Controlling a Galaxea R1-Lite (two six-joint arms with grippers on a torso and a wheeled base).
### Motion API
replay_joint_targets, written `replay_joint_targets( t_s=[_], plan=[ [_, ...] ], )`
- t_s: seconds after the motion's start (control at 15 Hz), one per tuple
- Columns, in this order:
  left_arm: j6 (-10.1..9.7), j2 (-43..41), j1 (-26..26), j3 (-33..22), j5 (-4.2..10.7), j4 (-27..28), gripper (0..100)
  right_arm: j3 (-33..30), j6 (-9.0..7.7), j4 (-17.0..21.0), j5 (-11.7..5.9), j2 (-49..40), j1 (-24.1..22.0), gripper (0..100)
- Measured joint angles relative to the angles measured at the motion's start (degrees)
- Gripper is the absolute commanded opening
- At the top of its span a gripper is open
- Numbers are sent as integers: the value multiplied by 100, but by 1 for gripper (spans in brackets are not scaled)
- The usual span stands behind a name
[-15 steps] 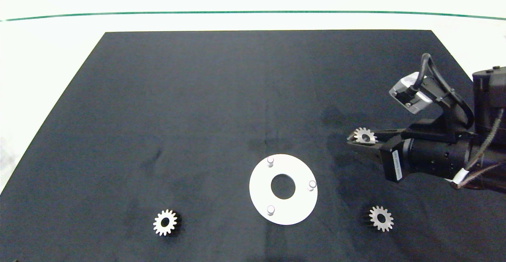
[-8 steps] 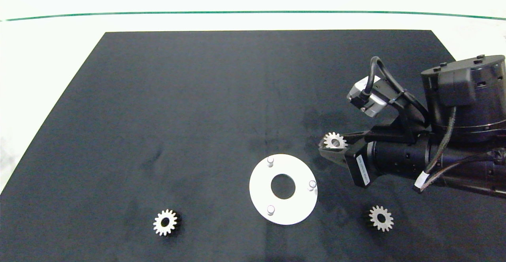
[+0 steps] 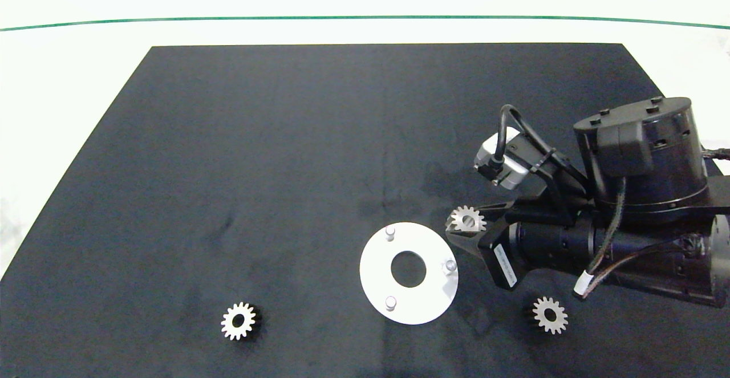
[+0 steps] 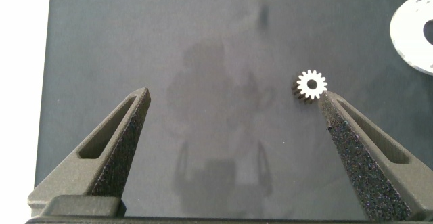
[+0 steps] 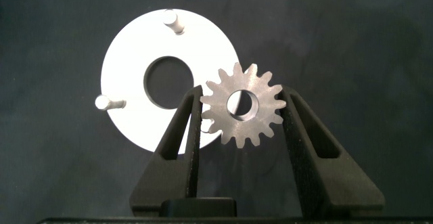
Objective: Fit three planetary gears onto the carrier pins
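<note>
- Right gripper clamps one planetary gear flat between both fingers, above the mat just off the white disc rim at about 2 o'clock.
- Planetary gears, count three: one held; one flat on the black mat at 4 o'clock from the disc; one flat on the mat at 8 o'clock, well apart.
- Carrier pins, count three: 11 o'clock, 3 o'clock, 7 o'clock. All bare.
- Disc centre hole holds nothing.
- Left gripper stands wide open above the mat, holding nothing, near the 8 o'clock gear.
</note>
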Motion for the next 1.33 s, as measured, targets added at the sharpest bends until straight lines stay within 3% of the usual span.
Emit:
replay_joint_targets(
  t_s=[0.33,0.73,1.33],
  plan=[
    [2,-2,0,20,0,-1,100,-96,-83,-129,-18,262,108,19],
    [0,-13,0,17,7,0,100,-678,-113,-105,-182,789,328,19],
    [0,-41,0,23,7,0,100,-1141,-402,-91,-262,1347,461,19]
  ],
)
